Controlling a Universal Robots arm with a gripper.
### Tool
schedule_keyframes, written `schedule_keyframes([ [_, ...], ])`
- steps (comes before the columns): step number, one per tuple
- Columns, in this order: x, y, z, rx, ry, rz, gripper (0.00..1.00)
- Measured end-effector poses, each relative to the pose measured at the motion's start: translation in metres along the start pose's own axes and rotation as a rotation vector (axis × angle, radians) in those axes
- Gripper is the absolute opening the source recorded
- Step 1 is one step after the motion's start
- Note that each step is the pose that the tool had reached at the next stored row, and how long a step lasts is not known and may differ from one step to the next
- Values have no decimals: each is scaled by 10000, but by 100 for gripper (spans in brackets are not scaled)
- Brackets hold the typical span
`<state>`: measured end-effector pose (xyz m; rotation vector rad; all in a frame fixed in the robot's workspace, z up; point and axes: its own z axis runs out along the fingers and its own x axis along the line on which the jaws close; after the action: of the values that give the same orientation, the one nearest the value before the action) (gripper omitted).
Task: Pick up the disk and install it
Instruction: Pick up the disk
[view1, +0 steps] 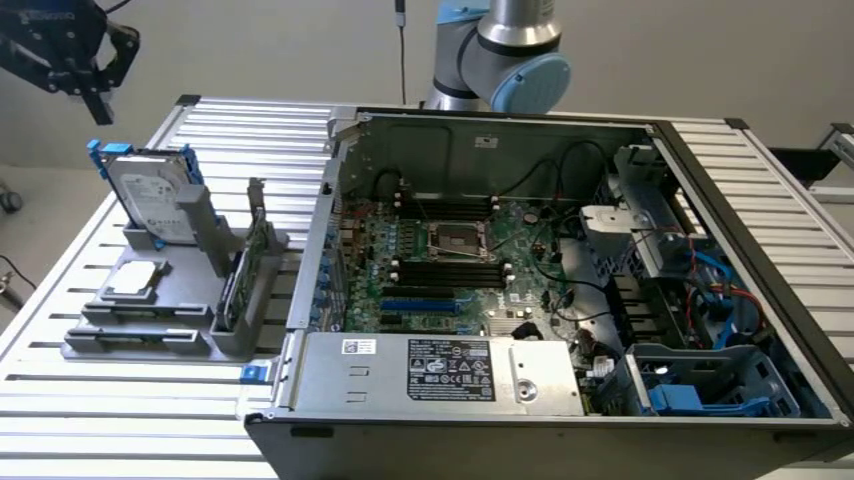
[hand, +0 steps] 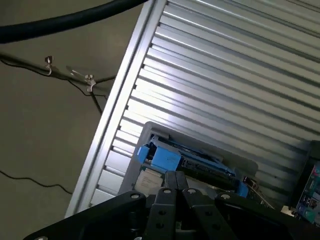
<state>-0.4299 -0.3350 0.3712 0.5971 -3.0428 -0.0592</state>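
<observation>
The disk (view1: 150, 195), a silver-grey hard drive with a white label in a blue carrier, stands upright in a grey holder at the exterior view's left. My gripper (view1: 96, 108) hangs above it and slightly further towards the exterior view's left, clear of its top edge. In the wrist view the black fingers (hand: 172, 187) are pressed together with nothing between them. Just beyond them the disk's (hand: 182, 160) blue top edge shows.
The grey holder (view1: 160, 325) also carries a flat silver chip (view1: 138, 280) and a thin upright green card (view1: 244, 275). The open computer case (view1: 534, 270) takes up the middle and right of the ribbed aluminium table (view1: 120, 410), with a blue-lined bay (view1: 707, 385) at its near right corner.
</observation>
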Motion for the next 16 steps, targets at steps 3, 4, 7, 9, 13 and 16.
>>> schedule_keyframes([
  [3,0,0,0,17,25,-538,11],
  [4,0,0,0,23,33,-718,11],
  [7,0,0,-1,41,59,-1268,11],
  [9,0,0,-1,53,76,-1637,11],
  [13,0,0,0,76,107,-2355,11],
  [16,0,0,0,93,133,-2899,11],
])
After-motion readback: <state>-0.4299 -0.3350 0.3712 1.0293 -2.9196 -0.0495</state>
